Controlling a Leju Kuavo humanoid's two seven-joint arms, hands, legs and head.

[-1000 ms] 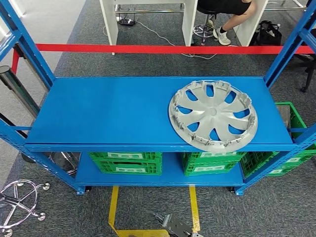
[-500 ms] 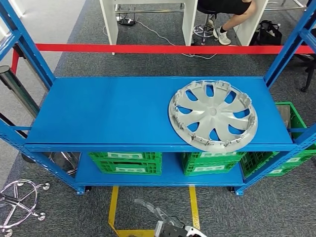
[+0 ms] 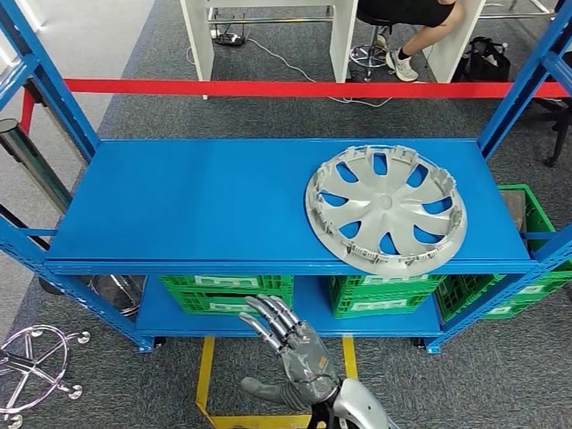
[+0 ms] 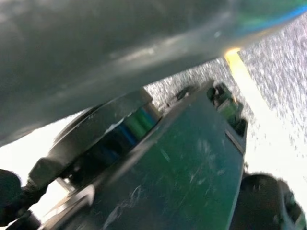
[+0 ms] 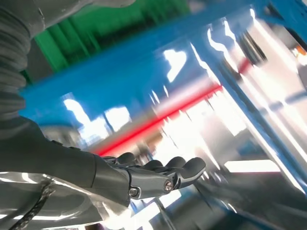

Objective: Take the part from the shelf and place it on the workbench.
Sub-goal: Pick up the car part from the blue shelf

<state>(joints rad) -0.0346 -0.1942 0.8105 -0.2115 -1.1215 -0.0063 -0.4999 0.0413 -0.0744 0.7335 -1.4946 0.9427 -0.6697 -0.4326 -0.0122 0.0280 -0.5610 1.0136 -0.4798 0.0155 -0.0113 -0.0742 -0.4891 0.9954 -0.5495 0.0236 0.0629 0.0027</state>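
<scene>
While the hubcap (image 3: 385, 208) lies flat on the right part of the blue shelf (image 3: 202, 201), overhanging its front edge a little, the right hand (image 3: 297, 356) is now up in the head view near the bottom, below the shelf front. A second ago barely a tip of it showed there, so the arm is rising toward the shelf. Its fingers (image 3: 270, 315) are spread wide, holding nothing, well apart from the hubcap. Green crates (image 3: 226, 293) sit on the lower shelf level; red tape (image 3: 270, 88) runs behind. Left wrist view: blurred dark shapes and floor, left hand state cannot be told. Right wrist view: right hand (image 5: 145, 177) with fingers (image 5: 188, 167) stretched out, empty, blue shelf (image 5: 108, 81) ahead. Reach has started; grasp not yet made.
</scene>
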